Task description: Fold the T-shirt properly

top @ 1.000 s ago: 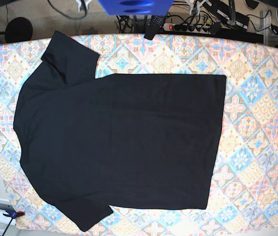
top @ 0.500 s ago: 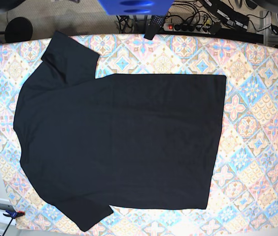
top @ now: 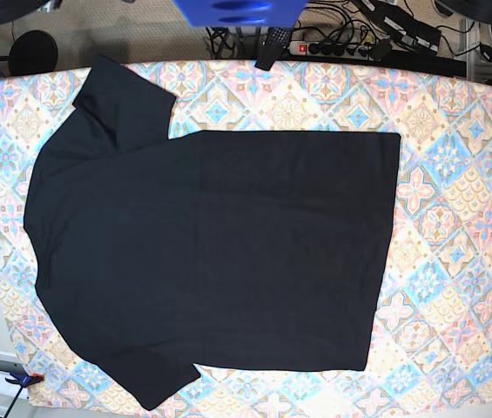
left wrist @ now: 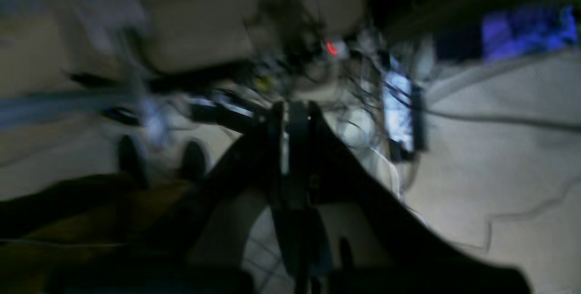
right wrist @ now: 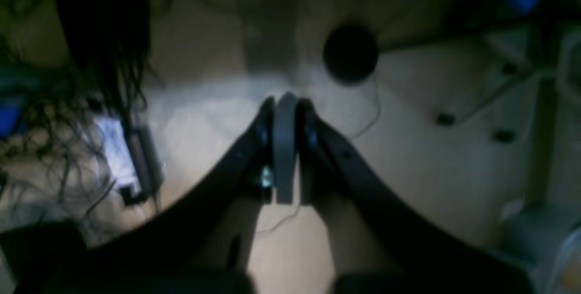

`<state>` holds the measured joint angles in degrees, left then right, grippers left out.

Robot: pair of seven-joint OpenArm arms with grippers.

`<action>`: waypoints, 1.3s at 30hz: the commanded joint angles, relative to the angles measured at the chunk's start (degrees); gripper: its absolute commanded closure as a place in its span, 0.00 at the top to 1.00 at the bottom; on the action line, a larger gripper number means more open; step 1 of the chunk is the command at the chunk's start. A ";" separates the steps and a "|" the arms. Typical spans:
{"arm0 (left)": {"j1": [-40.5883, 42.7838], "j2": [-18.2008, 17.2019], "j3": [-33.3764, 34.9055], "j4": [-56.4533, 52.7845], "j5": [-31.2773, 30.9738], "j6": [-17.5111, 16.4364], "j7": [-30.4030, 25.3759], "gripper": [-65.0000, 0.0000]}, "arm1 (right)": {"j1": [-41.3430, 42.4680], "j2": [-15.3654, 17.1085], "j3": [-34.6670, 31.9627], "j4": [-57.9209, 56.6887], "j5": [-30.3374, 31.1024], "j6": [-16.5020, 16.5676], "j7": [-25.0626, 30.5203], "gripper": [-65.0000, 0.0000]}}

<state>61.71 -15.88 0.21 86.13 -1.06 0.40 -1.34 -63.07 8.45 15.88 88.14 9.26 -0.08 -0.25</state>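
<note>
T-shirt (top: 211,261) spread flat and unfolded across patterned bench (top: 454,261), sleeves toward base view's left, hem toward right: laid out ready for a first fold. Left fingers (left wrist: 292,112) pressed together, holding nothing; right fingers (right wrist: 285,103) likewise closed and empty, both well clear of cloth.

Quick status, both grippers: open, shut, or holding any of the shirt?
Left gripper: shut, fingers together, holding nothing, off the table.
Right gripper: shut, fingers together, holding nothing.
T-shirt: flat, unfolded, untouched.
</note>
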 commanded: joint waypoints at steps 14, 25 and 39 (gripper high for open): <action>-5.84 -8.52 -6.05 27.50 -34.76 -0.18 21.70 0.02 | -0.54 0.83 6.58 21.62 18.83 -0.06 -15.44 0.00; -24.13 -2.98 -14.14 21.96 -51.82 -0.18 38.31 0.02 | 7.20 1.88 6.23 21.71 25.69 -0.06 -23.44 0.00; -31.69 8.19 -23.72 13.78 -52.96 -0.01 48.25 0.41 | 9.05 1.79 6.49 23.11 25.78 -0.06 -26.17 0.00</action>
<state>30.15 -7.46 -23.38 98.94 -53.08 1.08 47.35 -53.34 9.72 21.80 110.28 34.94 -0.27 -27.57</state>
